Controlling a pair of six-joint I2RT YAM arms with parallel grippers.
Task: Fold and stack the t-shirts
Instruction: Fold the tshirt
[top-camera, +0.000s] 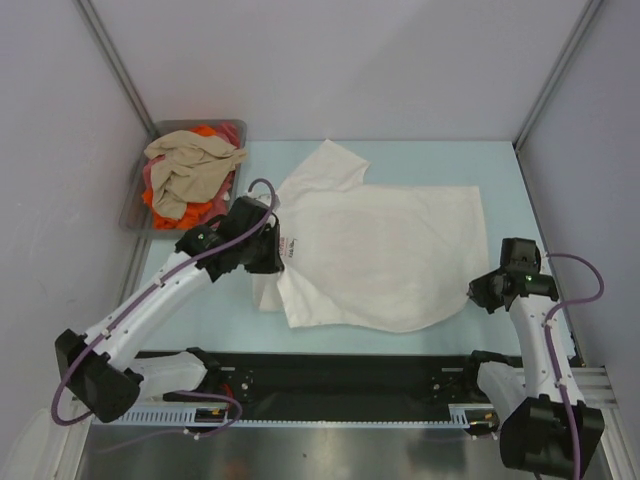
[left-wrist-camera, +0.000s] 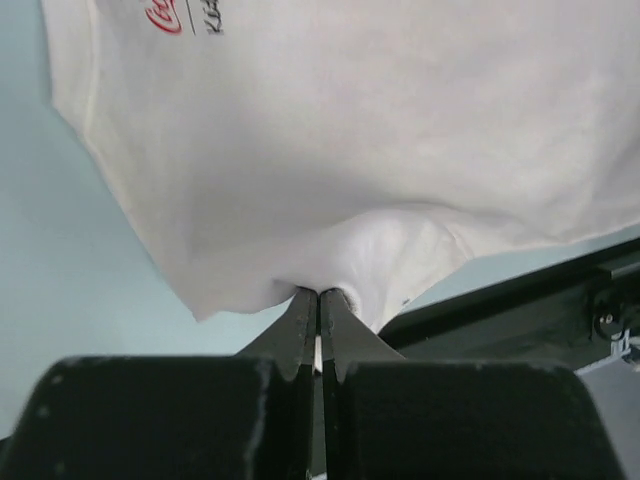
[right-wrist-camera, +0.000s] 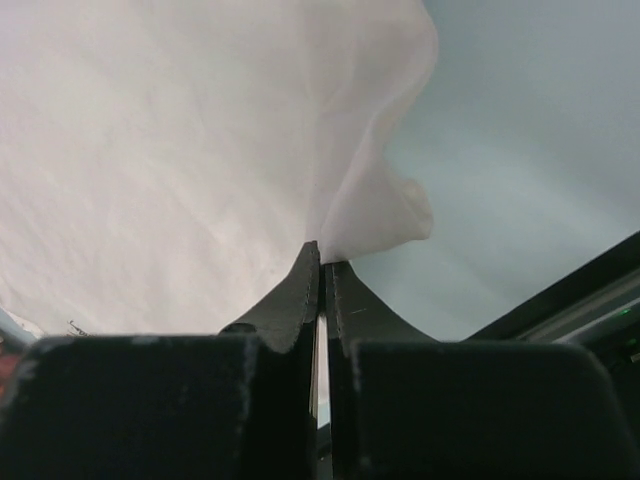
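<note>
**Item:** white t-shirt (top-camera: 380, 255), spread mostly flat at bench (top-camera: 230, 315) centre, top view. One sleeve sticks out at 11 o'clock. The red chest logo sits near the 9 o'clock edge and the hem runs along the 3 o'clock side. Other shirts, beige shirt (top-camera: 190, 165) over orange shirt (top-camera: 160, 205), are heaped unfolded in the grey tray (top-camera: 135, 195) at 10 o'clock.

**Handling (judged):** thin, light, limp cloth w/ no stiffness. It will sag and drag wherever it is not supported, and it creases easily. Not fragile. A one-layer pinch could slip or pull a second layer along. Best hold is at edges/corners: shoulder or sleeve seam on one side, hem corner on the other. Lift both together so the fold line stays straight.

**Left end effector** (left-wrist-camera: 319, 295): jaws fully together, nipping a puckered bunch of white cloth. Per top view this is at the shirt's 8 o'clock corner, by the logo, w/ a small flap turned under there.

**Right end effector** (right-wrist-camera: 321, 252): jaws fully together, pinching a raised fold of the shirt's edge. Top view puts it at the 4 o'clock hem corner. Cloth peaks up from the tips, so the grip looks thin. Number of layers caught: can't tell.
</note>
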